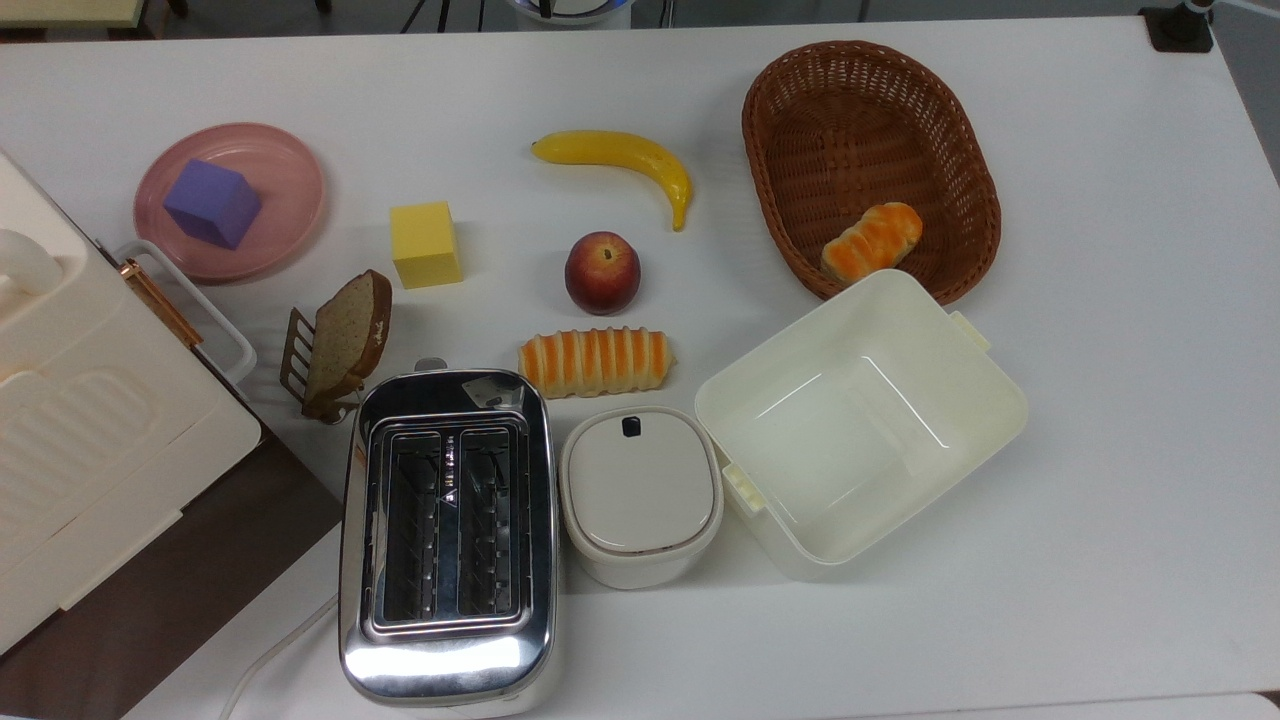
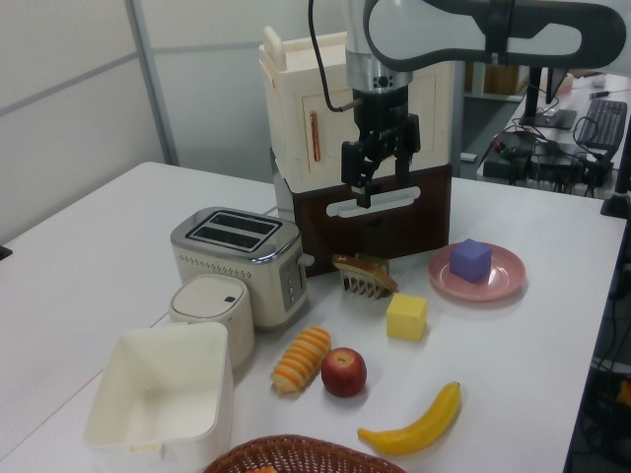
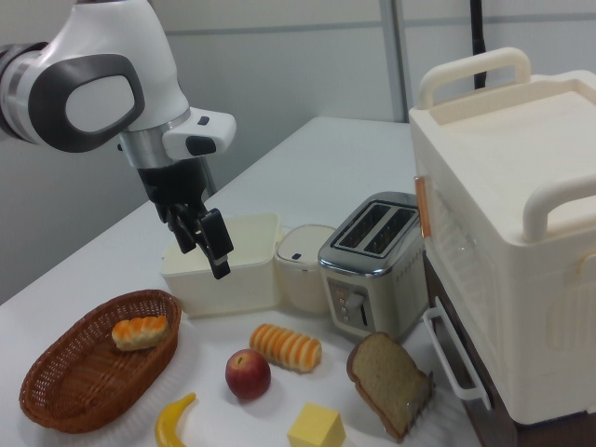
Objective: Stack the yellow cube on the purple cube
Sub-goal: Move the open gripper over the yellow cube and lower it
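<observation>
Spreading across my three feeds, the white table carries everything, and I work down from the biggest item. A cream cabinet with handles stands at the right view's right edge, over a dark brown base. Next to it sits the chrome two-slot toaster, with a small lidded white pot touching its side and an open cream tub beyond that in the top view. A brown wicker basket holds one striped bread roll; a second striped roll lies just beside the toaster. My arm's gripper hangs high above the table, well clear of every object, in front of the cabinet in the left view; its fingers look wide open with nothing between them. The pink plate lies near the top view's left edge, and the purple cube sits on it. The yellow cube rests on the bare table just beside the plate, not touching it. A yellow banana and a red apple lie between cube and basket. A slice of brown bread leans in a small rack near the toaster.
</observation>
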